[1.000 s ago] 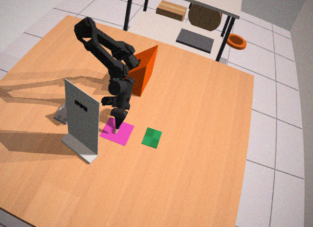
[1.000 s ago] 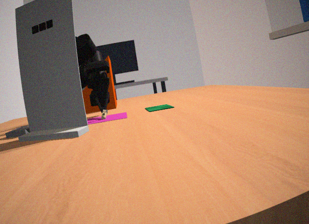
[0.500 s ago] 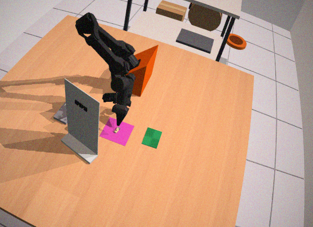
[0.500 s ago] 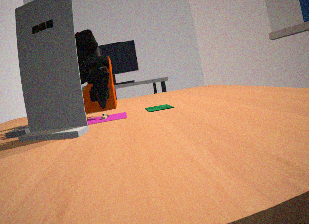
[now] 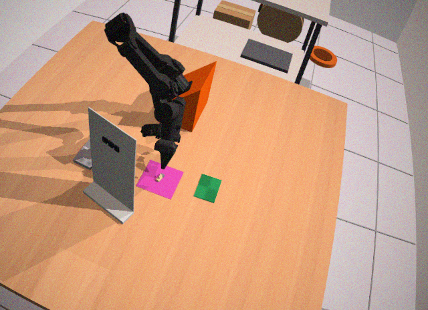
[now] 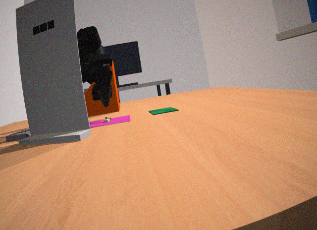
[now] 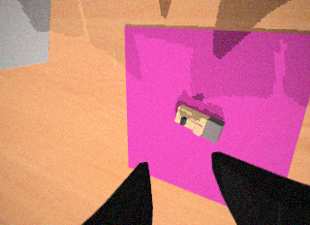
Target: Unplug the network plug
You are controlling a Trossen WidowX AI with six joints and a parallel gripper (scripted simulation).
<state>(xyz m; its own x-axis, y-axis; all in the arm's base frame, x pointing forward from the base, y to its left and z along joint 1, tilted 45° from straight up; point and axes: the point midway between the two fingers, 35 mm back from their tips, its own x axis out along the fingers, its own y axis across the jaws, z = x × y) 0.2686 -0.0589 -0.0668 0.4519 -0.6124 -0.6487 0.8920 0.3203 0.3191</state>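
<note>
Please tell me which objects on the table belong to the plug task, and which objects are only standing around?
Belonging to the job:
- small beige network plug, lying inside the square
- magenta marked square
- grey upright panel with its sockets
- black gripper, open, raised above the plug

Only lying about:
- green flat rectangle
- orange wedge-shaped block
</note>
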